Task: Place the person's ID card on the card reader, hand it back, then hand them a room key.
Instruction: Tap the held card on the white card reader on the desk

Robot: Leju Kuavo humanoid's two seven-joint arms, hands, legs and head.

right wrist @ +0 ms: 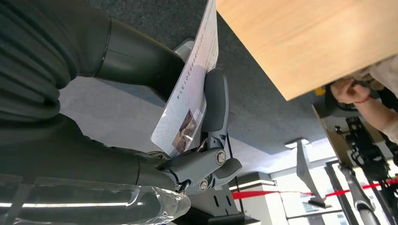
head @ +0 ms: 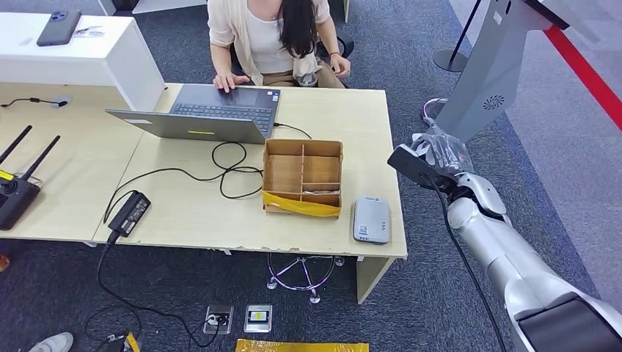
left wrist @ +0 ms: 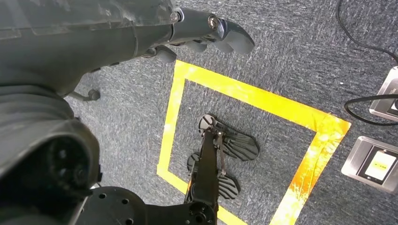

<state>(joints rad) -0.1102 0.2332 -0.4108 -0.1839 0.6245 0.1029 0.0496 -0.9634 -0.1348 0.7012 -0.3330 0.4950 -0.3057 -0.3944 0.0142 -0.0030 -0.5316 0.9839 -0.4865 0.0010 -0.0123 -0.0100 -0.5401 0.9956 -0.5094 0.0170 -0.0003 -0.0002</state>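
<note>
ID card [right wrist: 190, 101] in right hand [right wrist: 155, 108]

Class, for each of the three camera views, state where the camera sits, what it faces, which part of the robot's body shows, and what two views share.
Head view: high on the body, looking down at the desk, card reader and seated person; right arm shows.
Left wrist view: behind the left hand, facing carpet with yellow tape.
Right wrist view: behind the right hand holding the ID card.
Shared: head and right wrist views both show the desk and person.
</note>
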